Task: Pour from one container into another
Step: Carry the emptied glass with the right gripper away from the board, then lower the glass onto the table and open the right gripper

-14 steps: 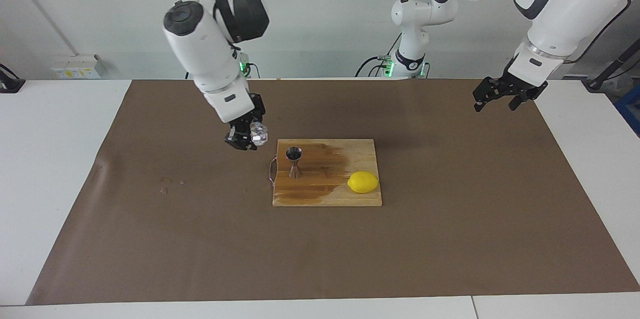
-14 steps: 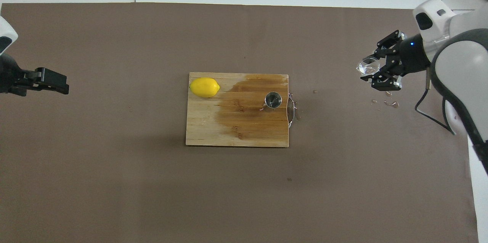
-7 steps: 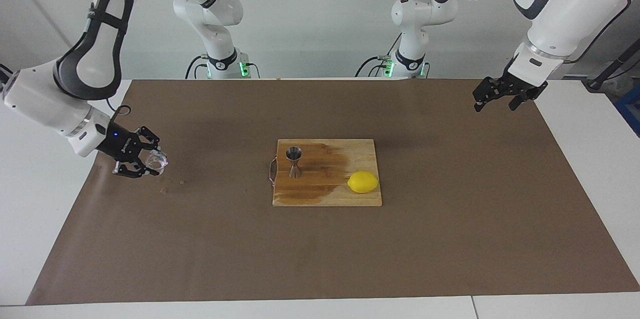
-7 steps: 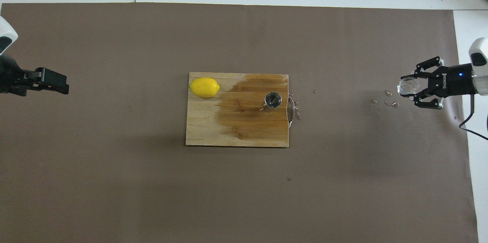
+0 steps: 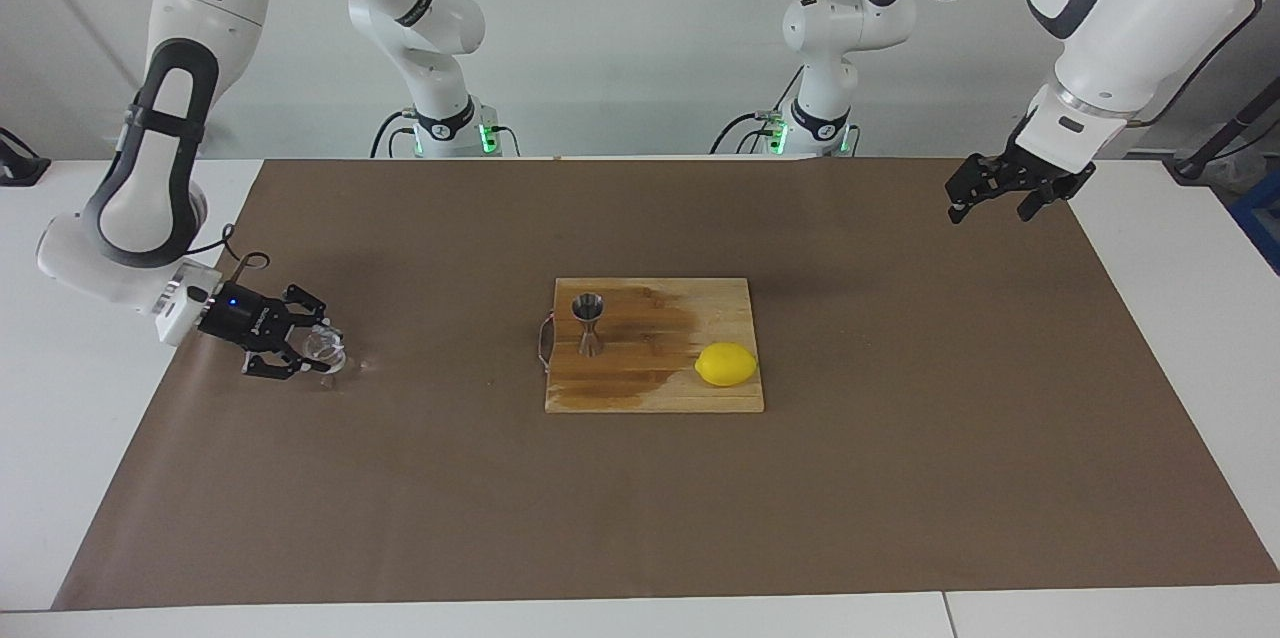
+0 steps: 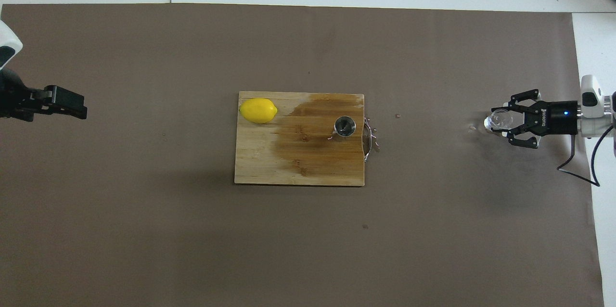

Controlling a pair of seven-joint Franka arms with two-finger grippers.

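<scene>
Gripping the glass cup (image 5: 322,346) low over the brown mat (image 5: 400,478), my right gripper (image 5: 300,350) sits at left of the facing frame, fingers pinching it. I see the steel jigger (image 5: 588,323) upright, frame centre, on the wet cutting board (image 5: 650,388), lemon (image 5: 726,364) beside. My left gripper (image 5: 990,200) waits upper right, jaws spread.

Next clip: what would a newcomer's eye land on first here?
The yellow lemon on the wet-stained cutting board at mid-table, with the steel jigger upright beside it. Then the right claw, low at its own end of the brown mat, shut on a clear glass cup. The left claw waits open.
</scene>
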